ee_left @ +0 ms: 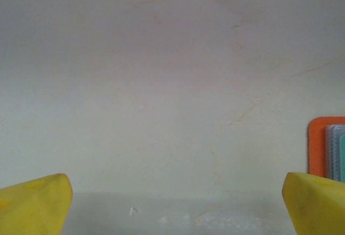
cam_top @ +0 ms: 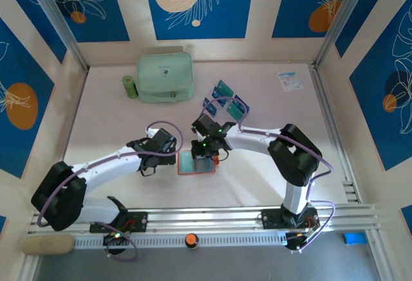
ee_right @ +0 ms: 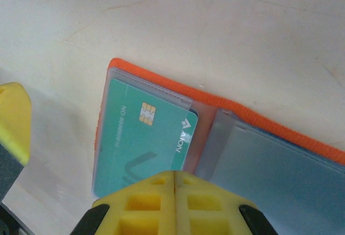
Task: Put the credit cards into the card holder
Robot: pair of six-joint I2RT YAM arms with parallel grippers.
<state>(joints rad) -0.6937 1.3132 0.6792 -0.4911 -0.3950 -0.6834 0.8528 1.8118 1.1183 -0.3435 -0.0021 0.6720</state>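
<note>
Broadly, the table [cam_top: 109, 123] is laid out so the stock sits at the back and the work sits close to me. One mint-green zip pouch [cam_top: 165, 77] rests at the far edge, well away from the job. To its right, one clear tiered rack [cam_top: 233, 108] holds credit cards [cam_top: 225, 90] upright, I judge so their top edges can be pinched. I count at least three teal ones there but cannot be surer.

One orange card holder [cam_top: 196, 164] lies opened flat between my two grippers with its clear sleeves facing up, which leaves the pocket mouths reachable from above. From my right wrist I see one teal chip card [ee_right: 141, 132] lying in the left sleeve of the card holder [ee_right: 161, 80]. Whether the frosted right sleeve holds a card, I cannot tell.

My right gripper [cam_top: 208, 147] is pinched fully closed on nothing, and its joined fingertips [ee_right: 173, 189] sit at the card's right edge. I read that as a blunt tip for nudging the card home.

My left gripper [cam_top: 156, 154] stands wide open and empty [ee_left: 175, 205], low over bare table just left of the card holder [ee_left: 317, 147]. It is probably placed there to brace it.
</note>
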